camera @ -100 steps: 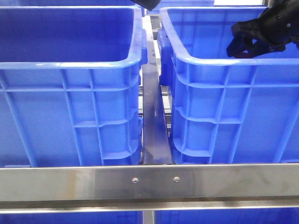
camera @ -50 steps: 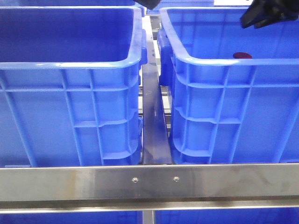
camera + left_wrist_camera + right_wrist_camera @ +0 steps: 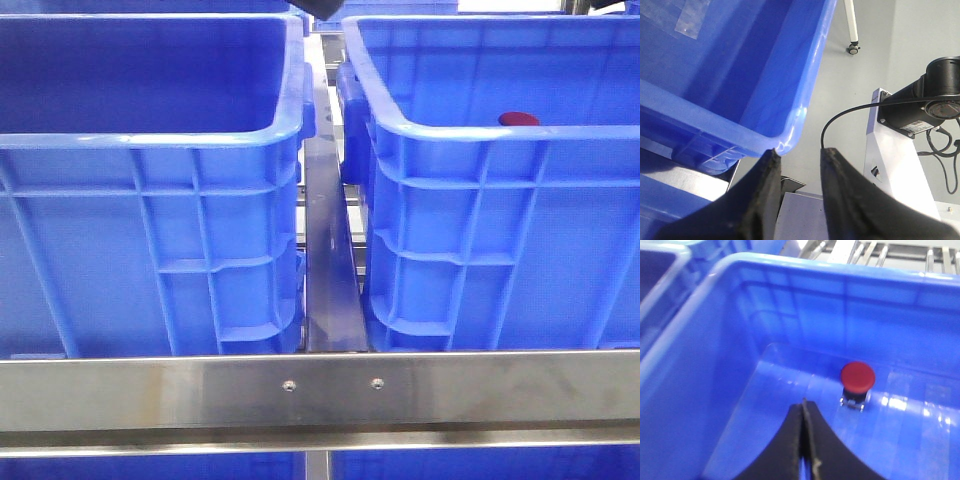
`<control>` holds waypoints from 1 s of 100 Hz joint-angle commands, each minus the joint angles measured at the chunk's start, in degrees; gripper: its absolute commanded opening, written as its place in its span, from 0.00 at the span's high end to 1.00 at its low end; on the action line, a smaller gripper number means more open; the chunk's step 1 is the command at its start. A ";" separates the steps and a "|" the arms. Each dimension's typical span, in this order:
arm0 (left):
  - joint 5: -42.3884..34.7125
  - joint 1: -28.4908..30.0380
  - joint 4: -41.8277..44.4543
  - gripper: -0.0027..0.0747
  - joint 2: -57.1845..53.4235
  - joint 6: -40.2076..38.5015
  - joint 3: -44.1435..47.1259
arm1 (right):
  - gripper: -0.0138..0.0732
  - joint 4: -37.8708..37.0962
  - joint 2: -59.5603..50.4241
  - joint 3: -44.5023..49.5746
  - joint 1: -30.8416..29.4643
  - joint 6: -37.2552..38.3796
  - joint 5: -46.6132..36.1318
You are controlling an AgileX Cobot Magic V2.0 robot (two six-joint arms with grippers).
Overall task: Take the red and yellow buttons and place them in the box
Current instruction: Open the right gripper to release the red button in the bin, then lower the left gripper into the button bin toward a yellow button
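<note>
Right wrist view: red button (image 3: 857,376) resting on floor of right blue crate (image 3: 715,340), near a wall; right gripper (image 3: 804,440) above it, tips pressed together, holding nothing. Left gripper (image 3: 797,165) parted narrowly, empty, beside a crate rim (image 3: 790,140). Yellow button nowhere visible, so best to keep clear of rims while searching.
</note>
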 commanded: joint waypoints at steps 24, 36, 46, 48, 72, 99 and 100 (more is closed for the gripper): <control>2.19 0.08 -4.13 0.71 -2.72 -0.33 -1.80 | 0.92 1.78 -16.97 8.15 -0.18 -0.42 -0.77; 2.19 0.08 -4.13 0.71 -2.72 -0.33 -1.80 | 0.92 1.78 -22.19 11.18 -0.18 -0.42 -0.71; 2.19 0.08 -4.13 0.71 -2.72 -0.33 -1.80 | 0.92 1.78 -25.97 14.10 -0.18 -0.42 -0.61; 2.19 0.08 -4.13 0.71 -2.72 -0.33 -1.80 | 0.92 1.78 -26.71 14.71 -0.18 -0.42 -0.56; 2.43 0.08 -4.13 0.71 -2.72 -0.33 -1.80 | 0.92 1.84 -32.45 18.35 -0.18 -0.42 -0.20; 2.29 2.04 -1.71 0.68 -2.72 -0.33 -1.80 | 0.92 1.84 -32.51 18.35 -0.18 -0.42 0.23; 2.22 2.28 -1.57 0.68 -2.72 -0.33 -1.80 | 0.92 1.84 -32.51 18.35 -0.18 -0.42 0.23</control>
